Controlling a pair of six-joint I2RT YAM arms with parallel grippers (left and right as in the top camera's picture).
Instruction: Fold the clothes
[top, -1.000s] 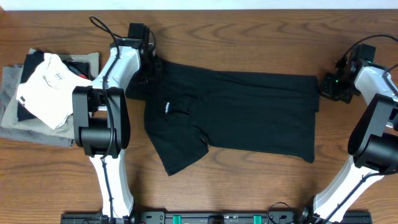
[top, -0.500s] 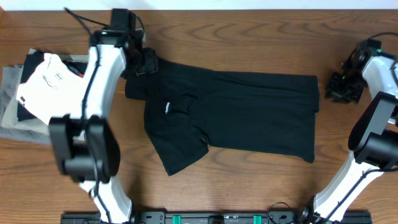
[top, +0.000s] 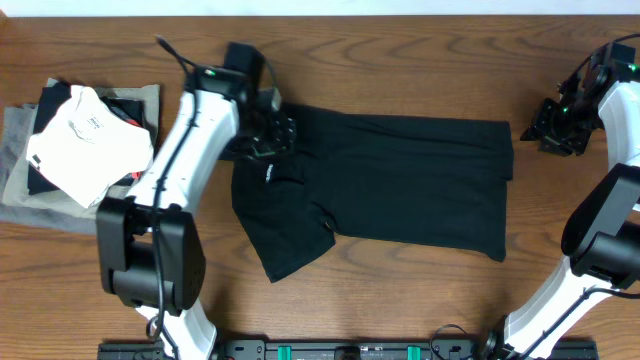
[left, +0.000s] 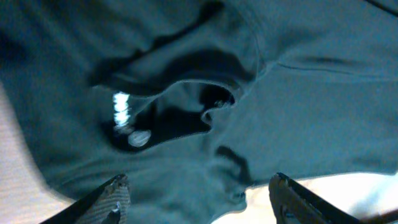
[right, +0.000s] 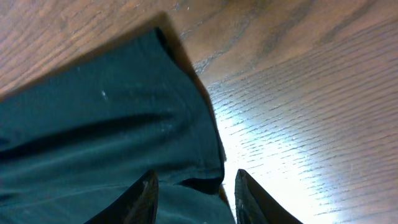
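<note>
The clothes, a black T-shirt (top: 400, 180), lie folded lengthwise across the middle of the table, with a sleeve sticking out toward the front left. The pale label (top: 268, 172) shows at the collar (left: 180, 106). My left gripper (top: 272, 132) hovers over the collar end. In the left wrist view this gripper (left: 199, 186) is open wide, with only the flat fabric (left: 298, 93) beneath it. My right gripper (top: 545, 128) is just off the shirt's right edge. Seen from the right wrist, it (right: 194, 180) stands open above the hem corner (right: 186, 155), gripping nothing.
A pile sits at the table's left edge: a white folded garment (top: 85, 140) on top of a grey-olive folded garment (top: 30, 190). Bare wood (right: 311, 93) lies to the right of the hem. Both arm bases stand at the front edge.
Both grippers have opened and let go of the shirt's back edge. The left one swung right over the collar. The right one lifted up, off the hem.
</note>
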